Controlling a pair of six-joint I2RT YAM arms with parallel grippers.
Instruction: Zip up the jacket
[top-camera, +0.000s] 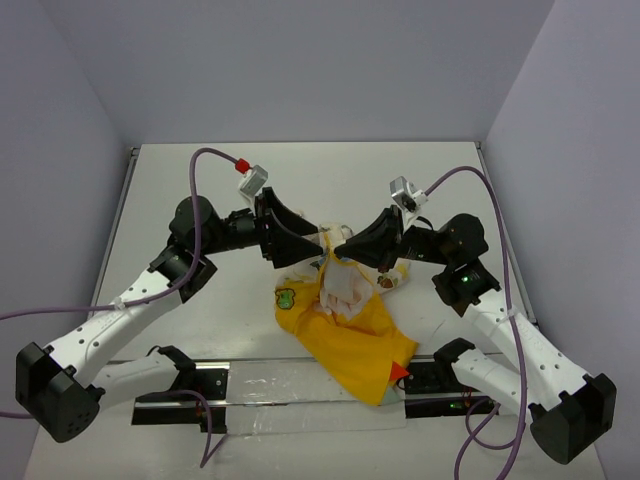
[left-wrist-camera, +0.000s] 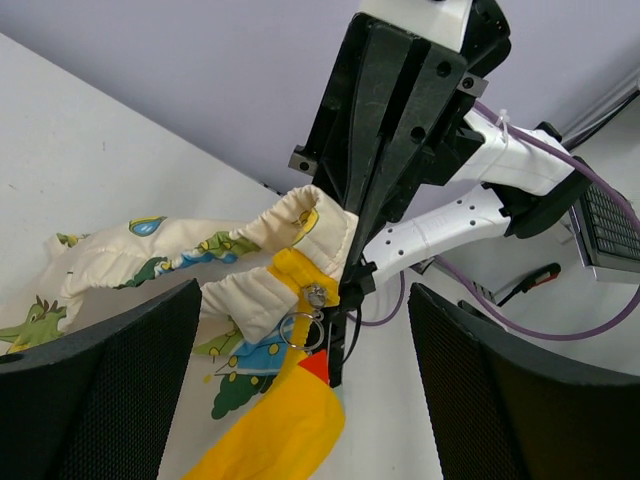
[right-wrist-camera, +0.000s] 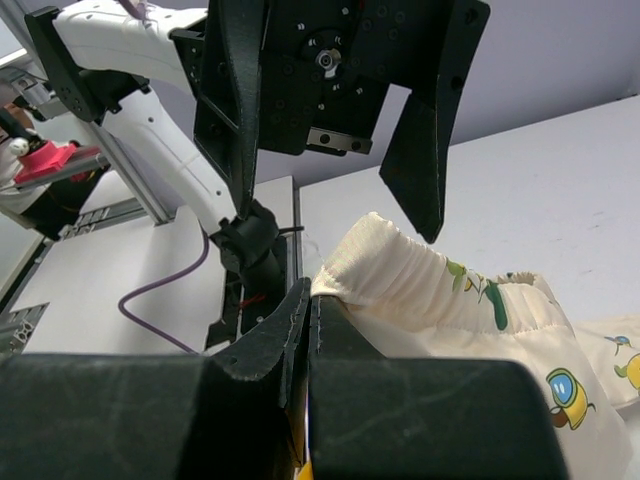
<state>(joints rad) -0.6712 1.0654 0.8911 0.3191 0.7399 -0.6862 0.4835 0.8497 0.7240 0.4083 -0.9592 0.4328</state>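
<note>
Two-finger left gripper (left-wrist-camera: 300, 400): spread wide, empty, facing the raised edge of the jacket (top-camera: 345, 330).
Right gripper (right-wrist-camera: 308, 320): fingers pressed together, pinching the jacket's gathered cream edge.

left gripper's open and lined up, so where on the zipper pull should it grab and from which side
Probably the metal ring hanging off the slider on the yellow edge of the jacket. It dangles free beside the shut right gripper, so the left gripper should close in head-on, opposite it.
</note>
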